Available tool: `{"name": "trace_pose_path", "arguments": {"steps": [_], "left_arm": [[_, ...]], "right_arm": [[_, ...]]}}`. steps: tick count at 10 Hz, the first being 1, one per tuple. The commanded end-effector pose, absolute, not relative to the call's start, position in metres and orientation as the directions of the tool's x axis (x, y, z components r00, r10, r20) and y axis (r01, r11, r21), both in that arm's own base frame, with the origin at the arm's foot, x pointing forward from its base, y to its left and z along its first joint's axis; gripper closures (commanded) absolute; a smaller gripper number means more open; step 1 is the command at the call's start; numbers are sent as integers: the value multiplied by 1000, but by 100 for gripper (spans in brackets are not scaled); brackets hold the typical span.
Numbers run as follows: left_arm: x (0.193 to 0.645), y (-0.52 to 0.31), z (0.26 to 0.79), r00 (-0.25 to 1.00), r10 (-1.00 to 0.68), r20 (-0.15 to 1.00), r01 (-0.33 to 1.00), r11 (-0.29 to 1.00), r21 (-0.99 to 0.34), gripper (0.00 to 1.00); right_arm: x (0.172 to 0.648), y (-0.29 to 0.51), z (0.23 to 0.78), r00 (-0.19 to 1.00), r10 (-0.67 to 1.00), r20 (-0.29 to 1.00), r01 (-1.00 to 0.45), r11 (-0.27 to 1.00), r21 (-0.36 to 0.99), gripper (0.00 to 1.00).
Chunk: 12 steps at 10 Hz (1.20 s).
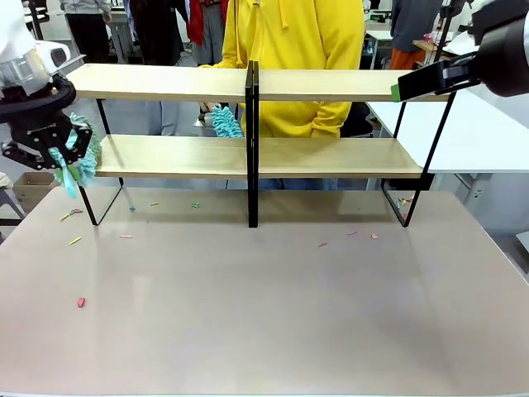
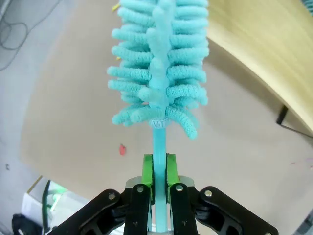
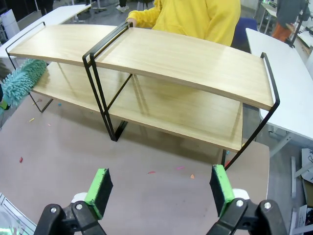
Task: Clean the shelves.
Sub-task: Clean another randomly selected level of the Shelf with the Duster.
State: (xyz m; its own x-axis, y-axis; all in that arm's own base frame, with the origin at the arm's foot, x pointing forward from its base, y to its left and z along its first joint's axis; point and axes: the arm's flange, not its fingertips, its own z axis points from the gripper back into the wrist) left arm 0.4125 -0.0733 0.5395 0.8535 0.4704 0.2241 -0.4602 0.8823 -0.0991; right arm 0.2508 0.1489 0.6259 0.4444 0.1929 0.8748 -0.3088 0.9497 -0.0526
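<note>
- My left gripper [image 2: 157, 171] is clamped tight on a teal duster [image 2: 159, 73], beside the shelves' [image 1: 248, 157] lower board's left end
- My right gripper [image 3: 159, 188] hangs spread wide, holding nothing, facing the shelves

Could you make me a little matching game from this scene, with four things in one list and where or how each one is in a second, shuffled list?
Things:
1. left gripper
2. right gripper
3. second duster
4. scraps

Places or states:
A. scattered on the table
B. jaws wide apart, holding nothing, facing the shelves
C. behind the shelves, between the two boards, by the person in yellow
D. clamped on the handle of a teal duster near the lower board's end

Pairs: 1-D, 2-B, 3-C, 4-A
</note>
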Motion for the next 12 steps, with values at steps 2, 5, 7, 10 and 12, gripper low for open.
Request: {"name": "trace_pose_path", "arguments": {"steps": [2,5,7,10,12], "left_arm": [[407,-74,541,860,416,295,-404,909,-104,88],[397,-79,545,947,194,257,-149,971,-184,88],[384,-74,550,982,-50,184,96,963,-251,88],[367,-12,575,910,-403,101,402,791,-461,88],[349,51,592,790,-586,180,563,577,-591,88]], "right_arm": [[252,148,627,443,196,875,-311,949,-55,0],[252,148,627,443,196,875,-311,949,-55,0],[252,148,627,443,196,875,-311,949,-55,0],[252,148,627,443,196,875,-311,949,-55,0],[252,148,627,443,196,875,-311,949,-55,0]]}}
